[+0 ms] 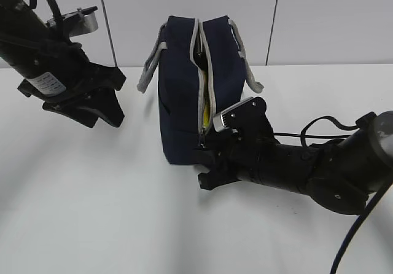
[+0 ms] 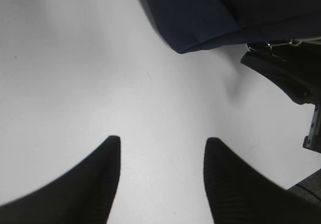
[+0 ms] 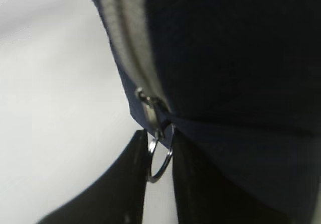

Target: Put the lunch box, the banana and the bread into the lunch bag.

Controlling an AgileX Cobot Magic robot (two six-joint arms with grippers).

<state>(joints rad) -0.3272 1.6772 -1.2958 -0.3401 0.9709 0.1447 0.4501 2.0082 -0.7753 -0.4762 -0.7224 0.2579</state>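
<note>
The navy lunch bag (image 1: 184, 102) stands upright mid-table, its grey zipper (image 1: 202, 71) partly open along the top and near end. A sliver of yellow, the banana (image 1: 207, 110), shows through the gap. The lunch box and the bread are hidden. My right gripper (image 1: 201, 166) is at the bag's near lower end. In the right wrist view its gripper (image 3: 159, 143) is closing on the metal ring zip pull (image 3: 155, 179), which hangs from the slider (image 3: 150, 111). My left gripper (image 1: 120, 99) hangs open left of the bag, with only bare table between its fingers (image 2: 161, 141).
Grey strap handles (image 1: 150, 65) droop on both sides of the bag. The white table (image 1: 92, 212) stretches to the front and left. A panelled wall (image 1: 319, 16) closes the back. My right arm's cable (image 1: 319, 126) loops over the table on the right.
</note>
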